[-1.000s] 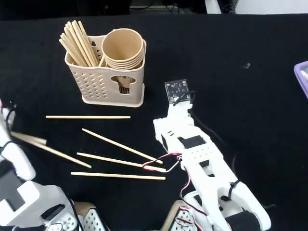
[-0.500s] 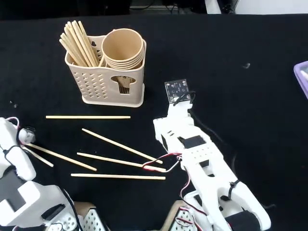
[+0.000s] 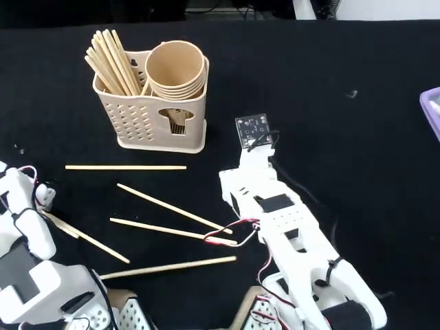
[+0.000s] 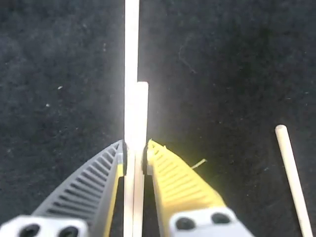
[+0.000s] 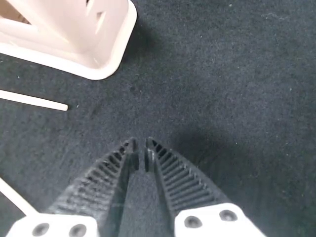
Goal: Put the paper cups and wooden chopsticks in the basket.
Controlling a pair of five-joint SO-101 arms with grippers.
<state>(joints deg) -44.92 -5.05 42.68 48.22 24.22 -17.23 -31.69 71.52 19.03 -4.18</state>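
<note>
A beige perforated basket (image 3: 148, 117) stands at the back left with a stack of paper cups (image 3: 176, 69) and a bundle of wooden chopsticks (image 3: 110, 62) in it. Loose chopsticks lie in front of it (image 3: 126, 167), (image 3: 174, 208), (image 3: 172, 232), (image 3: 168, 267). At the near left my left gripper (image 3: 42, 206) (image 4: 134, 148) is shut on two chopsticks (image 4: 133, 108) (image 3: 89, 240) that slant along the cloth; another chopstick (image 4: 292, 170) lies beside them. My right gripper (image 5: 139, 150) is shut and empty, low over the cloth near the basket's corner (image 5: 108, 54) and a chopstick's end (image 5: 44, 102).
The white right arm (image 3: 289, 227) stretches from the near edge to the table's middle, with red wires over the chopsticks' right ends. A purple container (image 3: 432, 106) sits at the right edge. Black cloth covers the table.
My left gripper has moved toward the near right with the two chopsticks. The nearest loose chopstick has been pushed from level to a slant. The right arm has kept still.
</note>
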